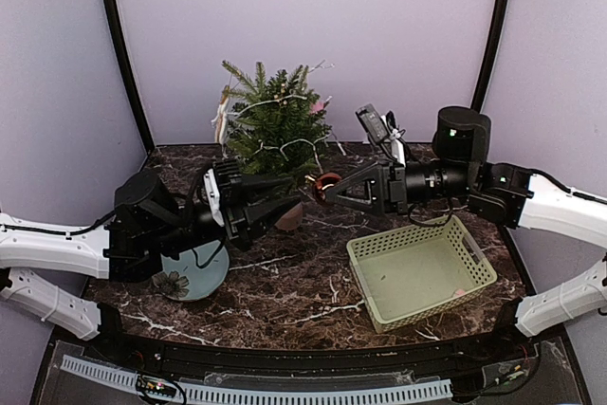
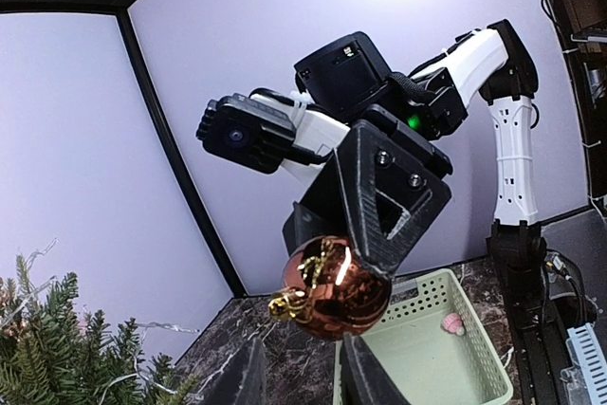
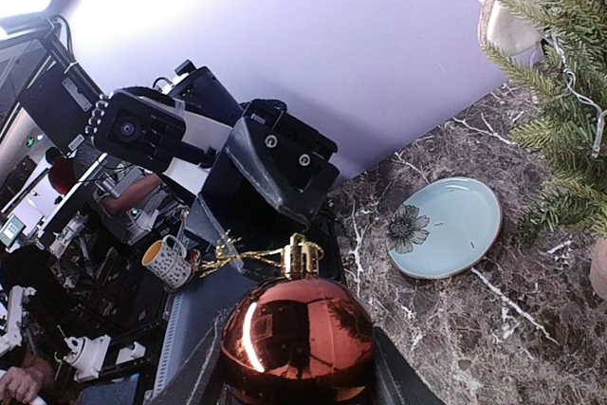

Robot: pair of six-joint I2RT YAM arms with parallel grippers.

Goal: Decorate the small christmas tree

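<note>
Part done. The small christmas tree [image 1: 275,130] stands in its pot [image 1: 290,217] around the middle of the counter [image 1: 303,282], well away from the wall [image 1: 303,26]. It already has a white light string [image 1: 285,147], a pink bit [image 1: 319,106] near the top R side and a cream thing [image 1: 223,120] on the L side.

Left to do: hang the shiny red-brown ball [image 3: 296,343]. It is not on a branch yet. The R pincer [image 1: 332,192] is pinching the ball, up in the air, just in front of the tree's low R side. The ball's gold loop [image 3: 232,258] sticks out toward the L arm. The L pincer [image 2: 303,381] faces the ball from close by. Its fingers [image 2: 365,377] stand apart w/ a gap and nothing shows btw them. My guess: it is going for the loop. One small pink piece [image 2: 453,324] lies in the green basket [image 1: 403,234], prob. one more thing to hang.

Room: tight in the middle. Both pincers meet tip to tip right by the branches, so a bump could tip the tree. The wall is well behind the tree, w/ open counter btw them. The basket sits near, under the R arm. The blue plate [image 1: 194,282] lies under the L arm. Lots of free air above the tree, and bare counter in front, down to the near edge.
</note>
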